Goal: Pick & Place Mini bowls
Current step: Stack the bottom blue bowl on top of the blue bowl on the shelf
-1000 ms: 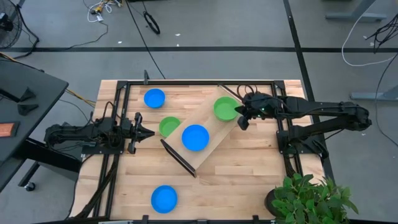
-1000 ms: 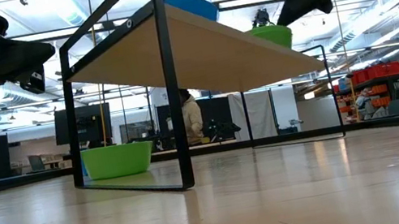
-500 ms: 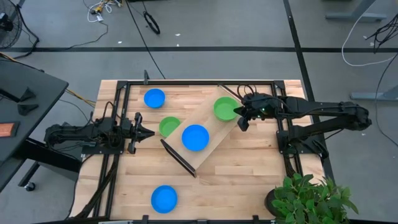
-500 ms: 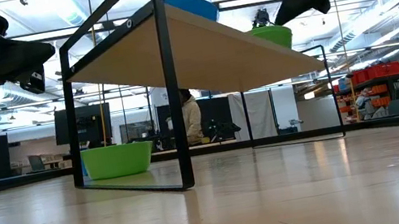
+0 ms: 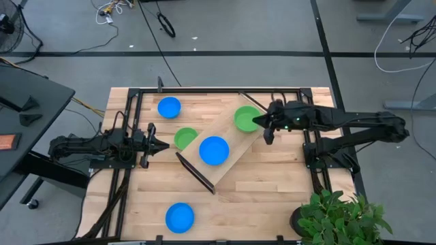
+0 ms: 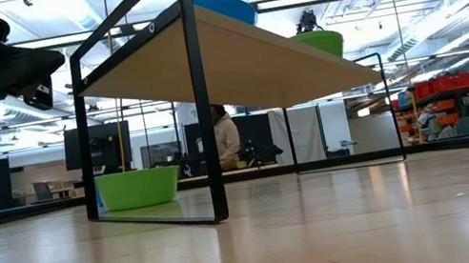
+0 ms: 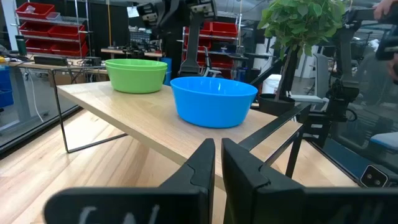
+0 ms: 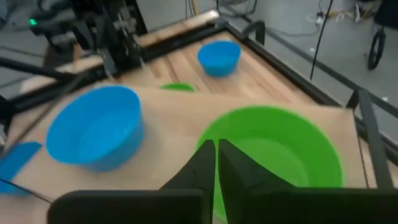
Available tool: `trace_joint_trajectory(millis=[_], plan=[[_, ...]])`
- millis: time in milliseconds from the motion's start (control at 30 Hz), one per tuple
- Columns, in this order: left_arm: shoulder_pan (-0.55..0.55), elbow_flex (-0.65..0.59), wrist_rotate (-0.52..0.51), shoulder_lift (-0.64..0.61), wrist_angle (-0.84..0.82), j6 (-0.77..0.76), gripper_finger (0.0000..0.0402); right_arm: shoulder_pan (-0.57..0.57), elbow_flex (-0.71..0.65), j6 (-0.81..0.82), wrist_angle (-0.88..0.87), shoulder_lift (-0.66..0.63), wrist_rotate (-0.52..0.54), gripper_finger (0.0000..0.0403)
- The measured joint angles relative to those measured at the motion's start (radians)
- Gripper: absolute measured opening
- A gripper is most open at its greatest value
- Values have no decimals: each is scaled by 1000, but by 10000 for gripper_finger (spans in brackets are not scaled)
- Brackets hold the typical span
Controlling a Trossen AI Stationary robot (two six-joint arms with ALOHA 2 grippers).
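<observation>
A long pale wooden tray [image 5: 234,138] on black legs stands slantwise mid-table. On it sit a green mini bowl [image 5: 245,118] [image 8: 273,152] at its far end and a blue one [image 5: 214,150] [image 7: 213,99] in the middle. Another green bowl [image 5: 184,138] [image 6: 138,187] rests on the table, half under the tray. Two more blue bowls sit on the table, far left [image 5: 169,107] and at the near edge [image 5: 180,217]. My right gripper [image 5: 257,122] [image 8: 216,147] hangs shut above the green bowl's rim, clear of it. My left gripper [image 5: 165,144] [image 7: 217,147] waits shut at the table's left.
A black frame [image 5: 129,136] runs along the table's edges. A potted plant [image 5: 340,214] stands at the near right corner. Bare tabletop lies near the front, right of the near blue bowl. A person shows in the room beyond the table in the low view.
My right gripper has risen from beside the green bowl on the tray, and its fingers have tipped up toward level. The bowl stays where it was on the tray.
</observation>
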Motion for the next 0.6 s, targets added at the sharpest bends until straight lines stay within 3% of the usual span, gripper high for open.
trace_joint_trajectory(millis=[600], plan=[[0, 0, 0, 0, 0, 0, 32, -29, 196, -108, -206, -57, 2, 25]])
